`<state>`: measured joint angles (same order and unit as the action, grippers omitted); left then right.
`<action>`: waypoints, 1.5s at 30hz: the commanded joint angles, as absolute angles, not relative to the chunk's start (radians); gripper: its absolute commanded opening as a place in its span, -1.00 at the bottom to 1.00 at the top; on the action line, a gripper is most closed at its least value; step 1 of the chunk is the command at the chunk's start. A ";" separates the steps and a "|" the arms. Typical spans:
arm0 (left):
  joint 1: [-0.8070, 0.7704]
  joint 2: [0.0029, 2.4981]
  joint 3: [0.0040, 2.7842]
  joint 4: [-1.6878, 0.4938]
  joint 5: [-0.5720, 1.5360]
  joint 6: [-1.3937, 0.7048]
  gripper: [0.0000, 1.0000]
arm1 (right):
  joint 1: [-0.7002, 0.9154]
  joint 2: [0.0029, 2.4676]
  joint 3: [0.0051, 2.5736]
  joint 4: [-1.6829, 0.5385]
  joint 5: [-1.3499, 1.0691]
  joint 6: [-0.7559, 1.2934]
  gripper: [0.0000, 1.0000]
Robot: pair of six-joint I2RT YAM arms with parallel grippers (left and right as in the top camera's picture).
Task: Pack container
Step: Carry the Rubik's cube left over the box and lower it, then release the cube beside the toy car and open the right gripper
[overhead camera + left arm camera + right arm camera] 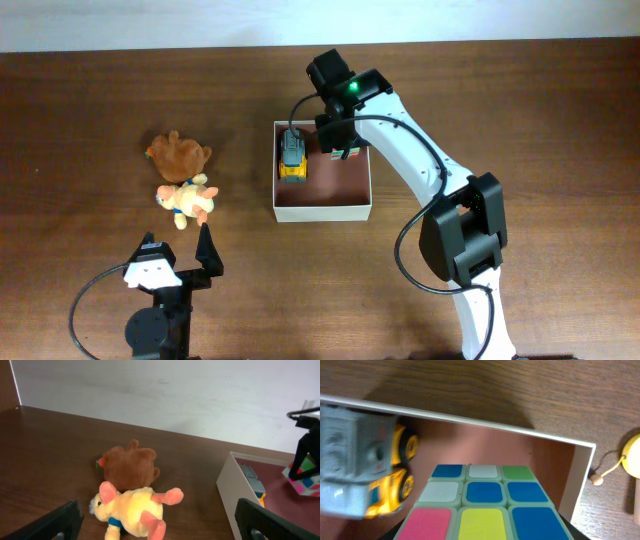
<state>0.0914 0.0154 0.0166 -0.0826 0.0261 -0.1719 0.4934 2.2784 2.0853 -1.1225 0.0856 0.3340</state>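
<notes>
The container (322, 213), a shallow white-walled box with a pink-brown inside (485, 445), stands mid-table. A grey and yellow toy truck (292, 158) lies inside along its left wall. My right gripper (340, 135) hangs over the container's far right corner, shut on a multicoloured puzzle cube (482, 505), which fills the lower part of the right wrist view. My left gripper (178, 238) stands open near the front left, empty. Just beyond it lie a yellow plush (132, 510) and a brown plush (129, 465). The container's white wall (227, 485) shows at the right of the left wrist view.
The two plush toys (185, 180) lie touching on the bare wood, left of the container. A pale cord with a bead (600, 472) lies on the table just outside the container's right wall. A white wall (175, 395) bounds the table's far edge.
</notes>
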 commanded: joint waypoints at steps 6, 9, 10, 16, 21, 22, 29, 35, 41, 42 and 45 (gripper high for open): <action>0.092 0.007 0.010 -0.082 0.030 -0.152 0.98 | 0.496 2.286 1.994 -1.032 0.196 0.432 -0.05; 0.092 0.007 0.010 -0.082 0.030 -0.152 0.98 | 0.496 2.286 1.994 -1.015 0.196 0.432 -0.05; 0.092 0.007 0.010 -0.082 0.030 -0.152 0.98 | 0.496 2.286 1.994 -1.012 0.196 0.432 0.01; 0.092 0.007 0.010 -0.083 0.030 -0.152 0.98 | 0.496 2.286 1.994 -1.012 0.195 0.423 0.31; 0.092 0.007 0.010 -0.082 0.030 -0.152 0.98 | 0.497 2.286 1.995 -1.012 0.192 0.416 0.41; 0.092 0.007 0.010 -0.082 0.030 -0.152 0.98 | 0.497 2.286 1.995 -1.012 0.191 0.416 0.43; 0.092 0.007 0.010 -0.082 0.030 -0.152 0.98 | 0.503 2.284 2.031 -1.009 0.040 0.351 0.43; 0.092 0.007 0.010 -0.083 0.030 -0.152 0.98 | 0.520 2.284 2.041 -1.008 -0.008 0.337 0.17; 0.092 0.007 0.010 -0.082 0.030 -0.152 0.98 | 0.531 2.284 2.039 -1.003 -0.007 0.337 -0.28; 0.092 0.007 0.010 -0.082 0.030 -0.152 0.98 | 0.532 2.284 2.034 -0.996 -0.007 0.336 -0.31; 0.092 0.007 0.010 -0.082 0.030 -0.152 0.98 | 0.532 2.285 2.000 -0.962 -0.003 0.337 -0.40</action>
<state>0.0914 0.0154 0.0166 -0.0826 0.0265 -0.1722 0.5247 2.2787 2.0193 -0.9855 -0.0017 0.3367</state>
